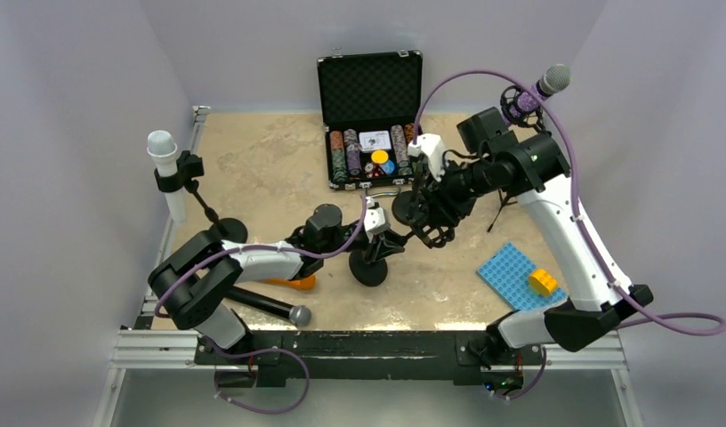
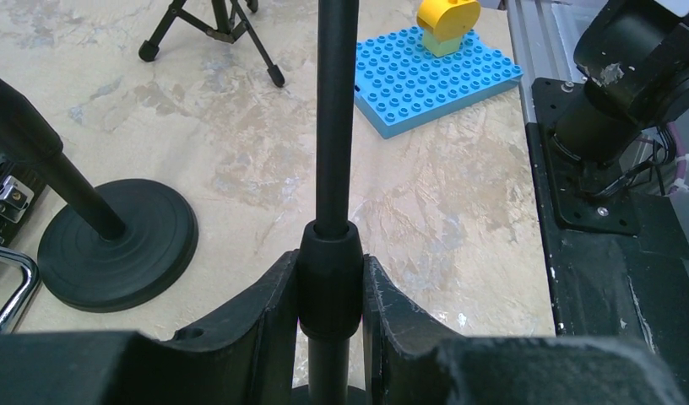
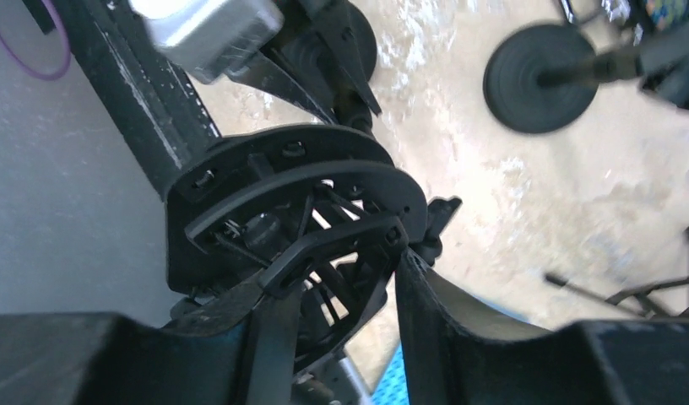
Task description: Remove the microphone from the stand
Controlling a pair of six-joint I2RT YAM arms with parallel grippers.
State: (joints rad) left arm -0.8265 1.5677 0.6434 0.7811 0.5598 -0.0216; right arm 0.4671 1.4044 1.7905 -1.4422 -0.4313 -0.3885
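Evidently unfinished: left fingers point(image 2: 240, 329) clamp the stand pole point(image 2: 335, 126); right fingers point(image 3: 442, 329) straddle the shock mount point(image 3: 290, 177), grip unclear; the microphone is not in that mount.

A: What do the arms look like?
B: The white-shelled, black-jointed left arm point(image 1: 270, 260) and its twin, the right arm point(image 1: 564, 233), have black bases.
A: Any cables?
B: A thin purple cable point(image 1: 689, 325) loops off each. The matte black left claw point(image 2: 328, 287) has thick curved fingers, one with a small round hole.
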